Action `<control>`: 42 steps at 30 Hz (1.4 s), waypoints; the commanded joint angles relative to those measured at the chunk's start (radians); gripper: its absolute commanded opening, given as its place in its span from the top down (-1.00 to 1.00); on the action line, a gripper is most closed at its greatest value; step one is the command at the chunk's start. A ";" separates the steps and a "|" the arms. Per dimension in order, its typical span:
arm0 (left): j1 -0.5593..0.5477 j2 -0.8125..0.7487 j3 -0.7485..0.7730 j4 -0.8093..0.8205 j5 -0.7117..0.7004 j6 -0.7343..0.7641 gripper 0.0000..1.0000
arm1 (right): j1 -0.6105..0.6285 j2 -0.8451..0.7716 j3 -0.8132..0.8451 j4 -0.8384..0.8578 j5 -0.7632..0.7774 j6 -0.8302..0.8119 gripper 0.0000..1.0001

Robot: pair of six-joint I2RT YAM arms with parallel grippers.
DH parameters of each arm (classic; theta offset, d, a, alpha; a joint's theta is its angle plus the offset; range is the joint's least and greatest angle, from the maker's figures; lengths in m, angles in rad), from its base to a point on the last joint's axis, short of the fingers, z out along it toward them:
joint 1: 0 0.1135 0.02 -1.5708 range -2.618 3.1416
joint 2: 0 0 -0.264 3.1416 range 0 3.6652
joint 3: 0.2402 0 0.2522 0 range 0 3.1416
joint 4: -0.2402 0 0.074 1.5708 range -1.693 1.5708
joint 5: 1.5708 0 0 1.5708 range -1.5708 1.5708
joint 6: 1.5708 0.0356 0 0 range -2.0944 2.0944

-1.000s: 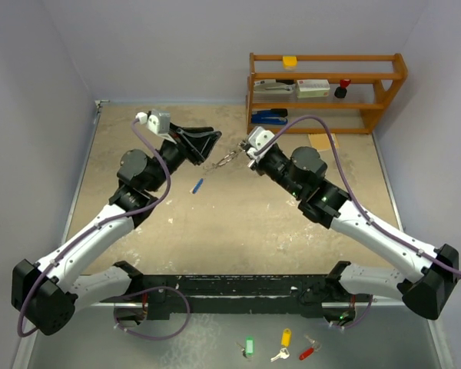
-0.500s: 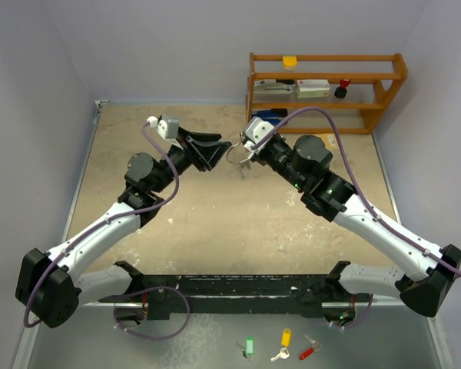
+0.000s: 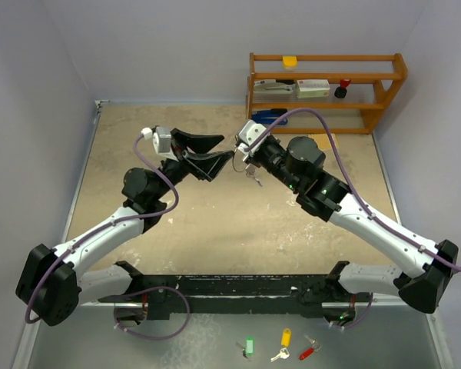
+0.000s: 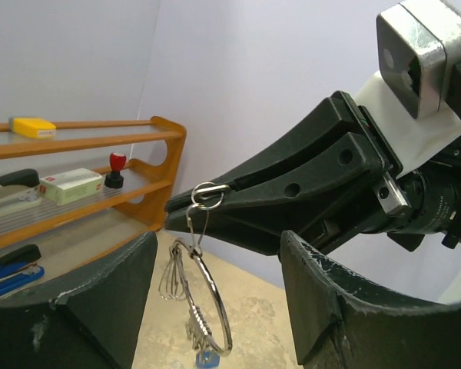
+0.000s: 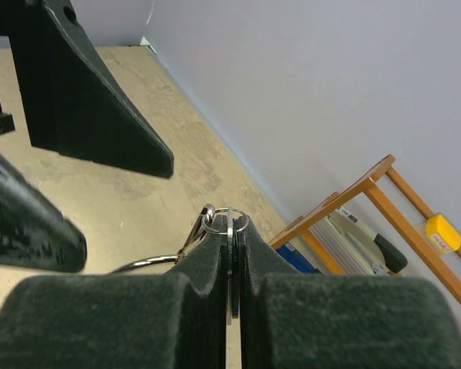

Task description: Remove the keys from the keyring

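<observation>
Currently the right gripper (image 3: 240,148) pinches the keyring (image 5: 146,262) aloft, keys (image 4: 172,281) dangling, while the wide-spread left gripper (image 3: 229,146) must next close on one key.

A: What colours are you getting on your end?
B: I've got black fingers (image 3: 194,141) on white arms (image 3: 100,231). The keyring (image 4: 220,307) is bright silver, and one key (image 4: 206,359) under it has a blue head.
A: And around them?
B: My surface (image 3: 238,227) is tan, mottled with pale scuffs. The shelf (image 3: 330,58) is orange wood; on it I see a yellow block (image 3: 290,61) and a red-topped black stamp (image 3: 342,89).
</observation>
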 commanded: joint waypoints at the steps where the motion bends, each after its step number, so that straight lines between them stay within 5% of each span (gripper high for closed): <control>1: -0.037 0.030 0.002 0.091 0.001 0.061 -0.26 | 0.011 -0.006 0.030 0.076 0.023 -0.001 1.00; 11: -0.142 0.043 0.026 -0.052 -0.191 0.263 -0.17 | 0.025 -0.007 0.027 0.096 0.048 -0.012 1.00; 24: -0.178 0.097 -0.015 0.088 -0.393 0.322 -0.02 | 0.069 -0.009 0.034 0.078 0.086 -0.042 1.00; 42: -0.231 0.099 -0.032 0.169 -0.487 0.408 0.06 | 0.105 0.024 0.037 0.092 0.152 -0.082 1.00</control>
